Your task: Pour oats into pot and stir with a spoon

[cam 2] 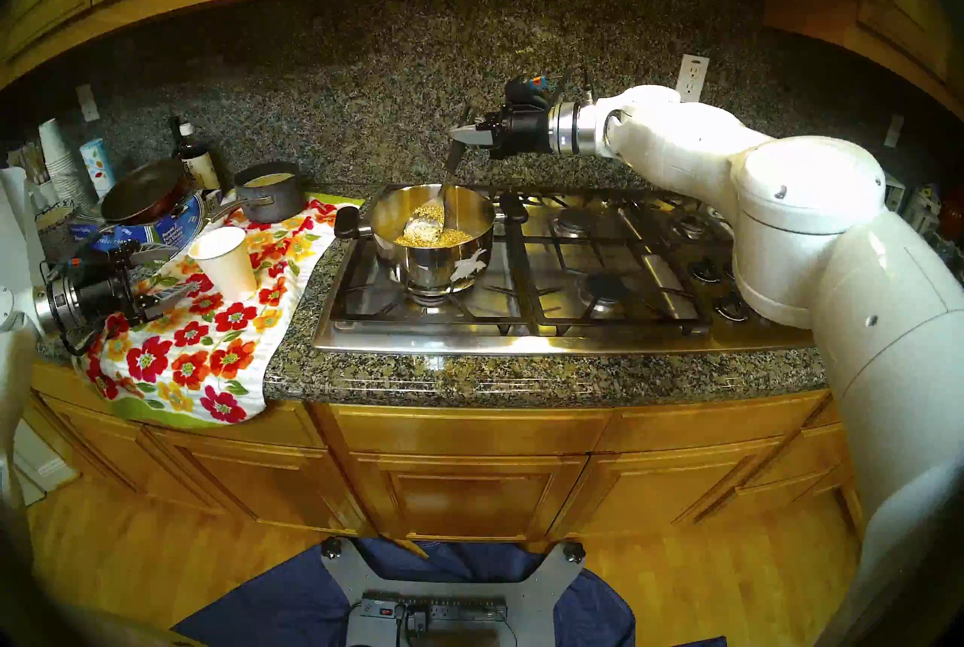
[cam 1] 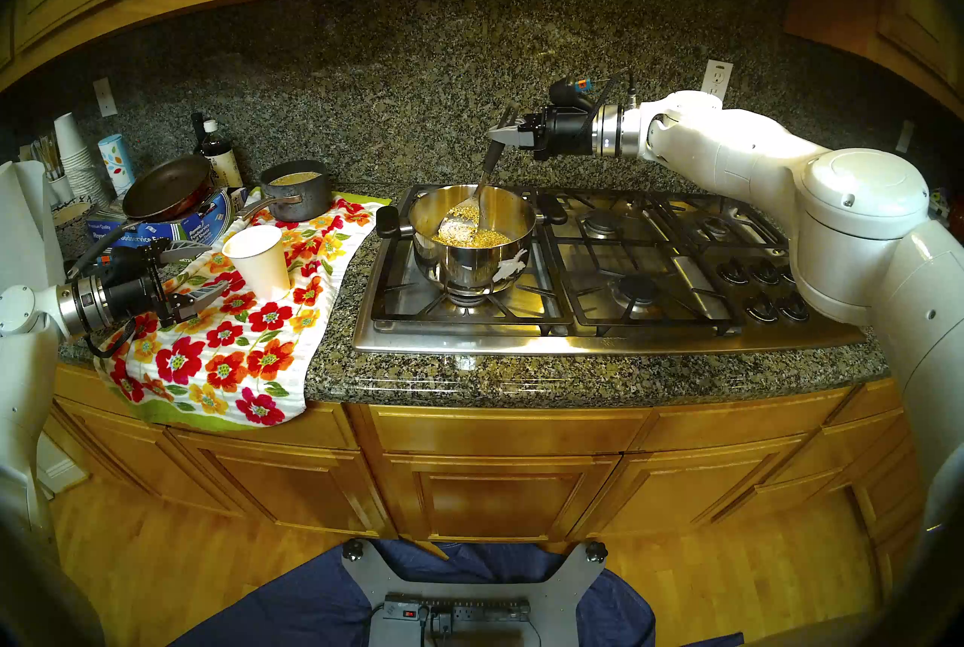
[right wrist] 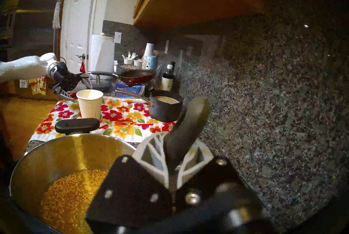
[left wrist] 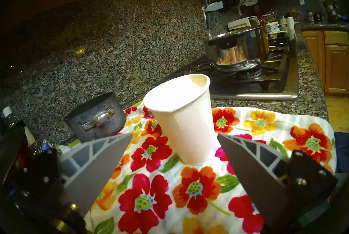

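Right claw (cam 1: pixel 502 135) clamped on spoon (cam 1: pixel 459 222) handle, shaft slanting down-left into oats (cam 1: pixel 472 238) in pot (cam 1: pixel 472 260); left claw (cam 1: pixel 194 275) spread wide, empty, well apart.

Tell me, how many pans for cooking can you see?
3. The shiny pot sits on the stove with oats. A small grey saucepan stands on the flowery towel. A dark frying pan rests on boxes behind it.

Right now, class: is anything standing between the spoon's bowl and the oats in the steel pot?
Nothing visible. The spoon, gripped by the right gripper, already reaches into the pot among the oats.
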{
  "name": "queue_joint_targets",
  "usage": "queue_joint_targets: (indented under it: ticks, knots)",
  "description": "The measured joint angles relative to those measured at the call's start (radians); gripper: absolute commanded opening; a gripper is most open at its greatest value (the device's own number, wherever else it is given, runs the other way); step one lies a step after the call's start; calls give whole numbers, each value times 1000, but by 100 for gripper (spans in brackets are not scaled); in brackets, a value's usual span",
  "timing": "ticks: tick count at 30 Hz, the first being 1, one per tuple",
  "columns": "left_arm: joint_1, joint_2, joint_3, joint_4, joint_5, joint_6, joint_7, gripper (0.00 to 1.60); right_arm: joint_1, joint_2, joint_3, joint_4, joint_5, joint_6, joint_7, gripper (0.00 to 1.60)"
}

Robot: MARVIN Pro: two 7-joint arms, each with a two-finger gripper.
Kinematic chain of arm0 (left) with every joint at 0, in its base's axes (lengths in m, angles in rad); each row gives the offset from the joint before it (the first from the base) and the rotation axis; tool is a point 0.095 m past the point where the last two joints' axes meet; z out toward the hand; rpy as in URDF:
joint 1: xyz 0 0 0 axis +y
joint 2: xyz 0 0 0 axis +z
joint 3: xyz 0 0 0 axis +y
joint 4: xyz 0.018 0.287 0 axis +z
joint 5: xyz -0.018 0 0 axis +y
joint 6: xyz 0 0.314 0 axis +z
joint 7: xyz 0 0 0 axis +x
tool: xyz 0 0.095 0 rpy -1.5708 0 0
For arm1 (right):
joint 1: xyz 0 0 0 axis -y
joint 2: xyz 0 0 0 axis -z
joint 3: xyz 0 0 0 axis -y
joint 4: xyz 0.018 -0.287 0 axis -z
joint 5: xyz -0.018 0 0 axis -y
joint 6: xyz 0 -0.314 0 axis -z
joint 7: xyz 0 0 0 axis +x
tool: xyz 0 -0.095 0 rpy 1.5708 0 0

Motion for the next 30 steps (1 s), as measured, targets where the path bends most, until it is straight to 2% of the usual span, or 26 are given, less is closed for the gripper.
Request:
queue_joint_targets:
  ticks: [11,30]
  knots:
    - [0,0,0,0,0,0,0,160,30,44,10,-117,2,12,92,0]
    - [0,0,0,0,1,0,0,160,85,218,-33,-251,-41,38,139,0]
